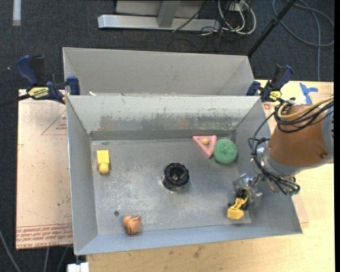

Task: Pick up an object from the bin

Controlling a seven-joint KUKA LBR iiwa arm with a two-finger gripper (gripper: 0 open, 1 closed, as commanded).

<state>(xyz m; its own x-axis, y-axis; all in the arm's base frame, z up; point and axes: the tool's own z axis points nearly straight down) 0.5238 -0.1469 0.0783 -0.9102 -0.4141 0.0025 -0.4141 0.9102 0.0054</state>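
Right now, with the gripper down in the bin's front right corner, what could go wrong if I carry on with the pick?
1. The gripper is right at a small yellow and black thing that lies close to the bin's front wall. Going lower may push it against the wall rather than grasp it.
2. The thing looks small and irregular, so it may well slip or tip out on the lift.

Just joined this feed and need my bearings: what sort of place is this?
Probably a robotics lab: a grey metal bin, the robot arm reaching into it, loose cables on dark carpet.
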